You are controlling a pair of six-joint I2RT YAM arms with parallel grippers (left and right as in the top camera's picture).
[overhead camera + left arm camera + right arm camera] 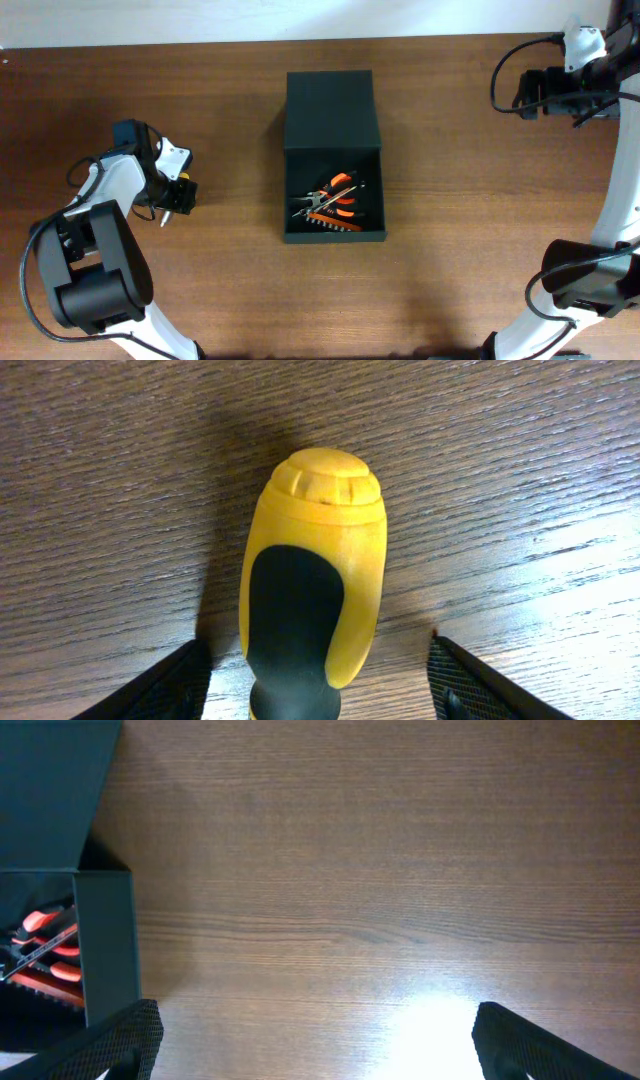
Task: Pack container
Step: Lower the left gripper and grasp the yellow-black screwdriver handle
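Observation:
The dark green container sits mid-table with its flap lid folded open toward the back. Orange-handled pliers and other small tools lie inside. It also shows at the left edge of the right wrist view. A screwdriver with a yellow and black handle lies on the table at the left. My left gripper is open, with a finger on each side of the handle and a gap on both sides; in the overhead view it is at the far left. My right gripper is open and empty, at the back right in the overhead view.
The wooden table is bare between the container and the right arm. The right arm's base stands at the front right, the left arm's base at the front left.

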